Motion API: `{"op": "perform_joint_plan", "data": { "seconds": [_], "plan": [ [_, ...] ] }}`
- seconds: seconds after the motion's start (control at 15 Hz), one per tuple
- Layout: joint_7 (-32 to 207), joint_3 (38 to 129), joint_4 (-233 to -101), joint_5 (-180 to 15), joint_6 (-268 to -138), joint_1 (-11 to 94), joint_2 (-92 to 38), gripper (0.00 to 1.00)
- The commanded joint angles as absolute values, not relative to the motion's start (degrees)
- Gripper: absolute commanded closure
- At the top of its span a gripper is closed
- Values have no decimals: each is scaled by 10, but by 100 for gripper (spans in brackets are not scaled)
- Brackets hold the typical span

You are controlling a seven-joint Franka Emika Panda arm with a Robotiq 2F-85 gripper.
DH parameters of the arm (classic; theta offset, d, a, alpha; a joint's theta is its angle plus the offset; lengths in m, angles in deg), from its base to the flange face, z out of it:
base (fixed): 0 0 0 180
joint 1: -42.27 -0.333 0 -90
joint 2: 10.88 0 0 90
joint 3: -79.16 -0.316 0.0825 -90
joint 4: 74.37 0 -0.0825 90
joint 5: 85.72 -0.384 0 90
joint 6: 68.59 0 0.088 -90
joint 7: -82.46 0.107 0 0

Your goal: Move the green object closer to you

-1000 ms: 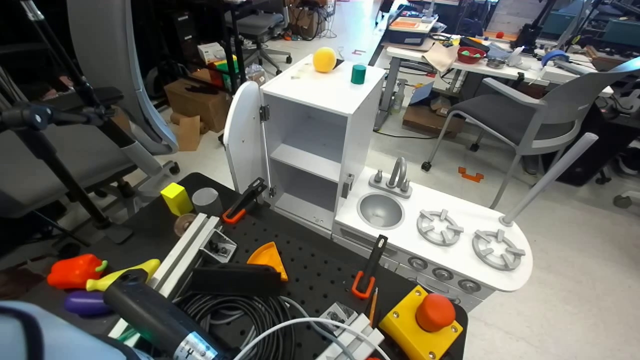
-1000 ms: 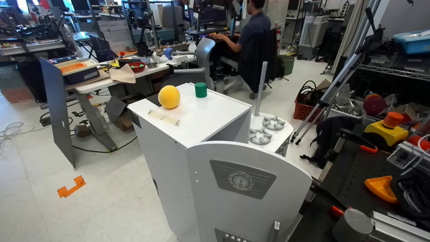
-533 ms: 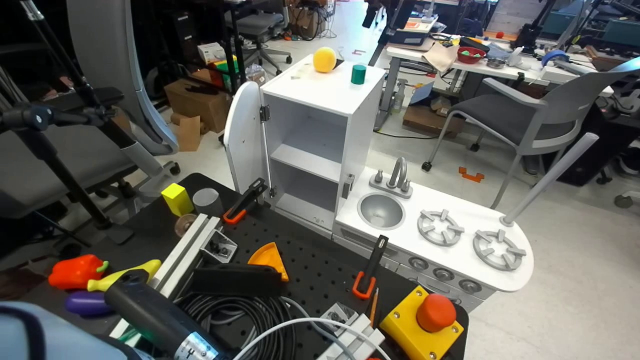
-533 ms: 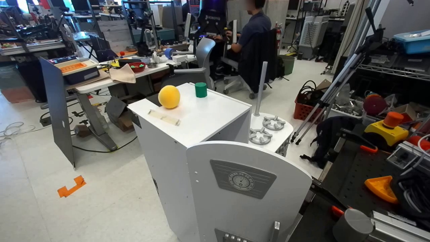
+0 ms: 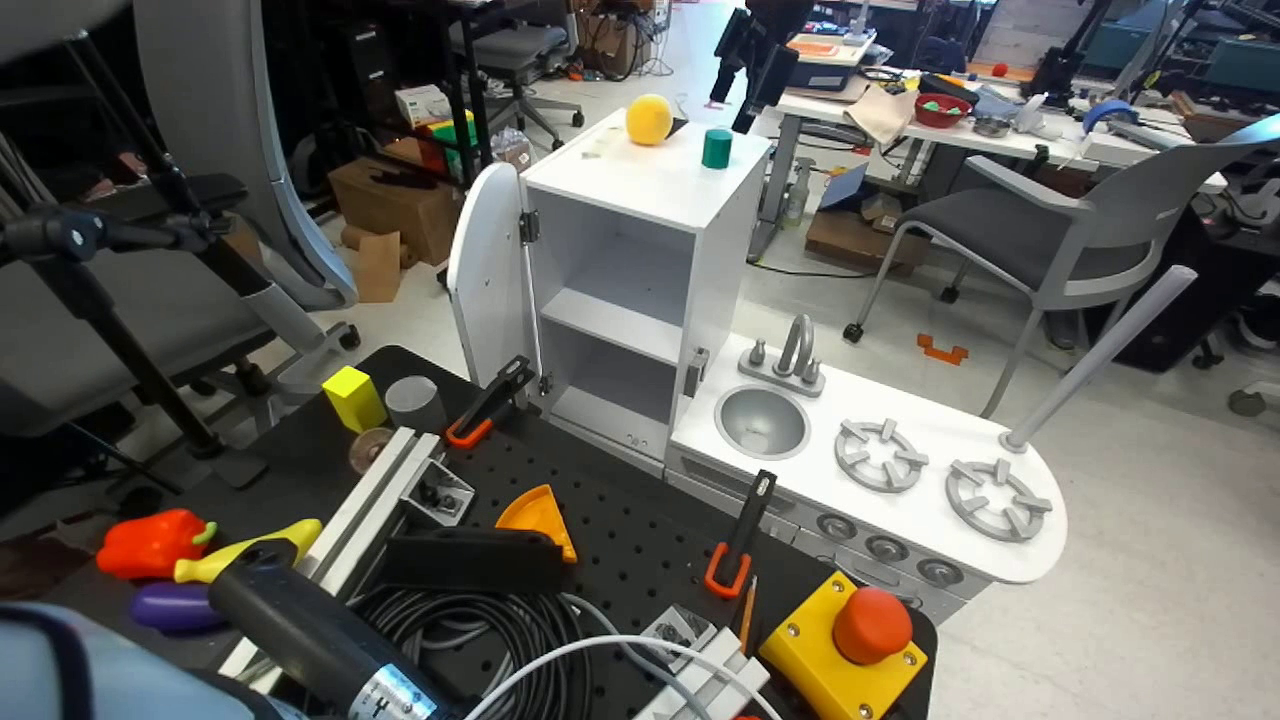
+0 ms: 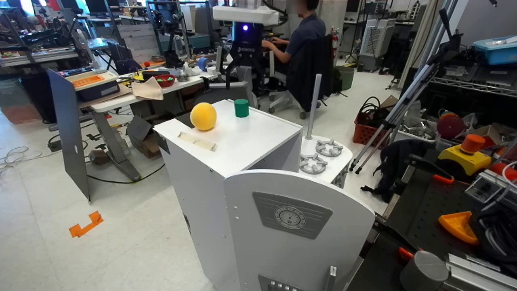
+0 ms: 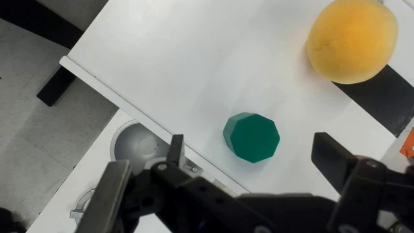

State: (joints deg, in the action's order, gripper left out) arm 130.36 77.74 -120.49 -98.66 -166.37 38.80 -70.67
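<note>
Jaws lowered, parted, green object [image 7: 254, 138] octagonal from wrist

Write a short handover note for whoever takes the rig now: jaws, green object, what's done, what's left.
Gripper: jaws open, empty, clear of the green object.
Where: it stands upright on the white cabinet top, near an edge; a round yellow piece sits there too, not touching it. In the wrist view the green object appears between the jaws.
Done: jaws open nearby; no grasp yet.
Left: probably lower, close on it, then move it closer. Confirm which way "closer to you" means; the pictures don't settle it.
</note>
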Motion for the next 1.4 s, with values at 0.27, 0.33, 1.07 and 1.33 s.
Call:
{"op": "perform_joint_plan", "data": {
  "seconds": [0.27, 0.33, 1.07, 1.33],
  "plan": [
    [1359, 789, -1121, -967, -1636, 371, -773, 0],
    [1362, 791, -1122, -964, -1642, 370, -774, 0],
    [1396, 790, -1098, -947, -1624, 370, -793, 29],
    [1404, 787, -1090, -950, -1606, 372, -795, 49]
  ]
}}
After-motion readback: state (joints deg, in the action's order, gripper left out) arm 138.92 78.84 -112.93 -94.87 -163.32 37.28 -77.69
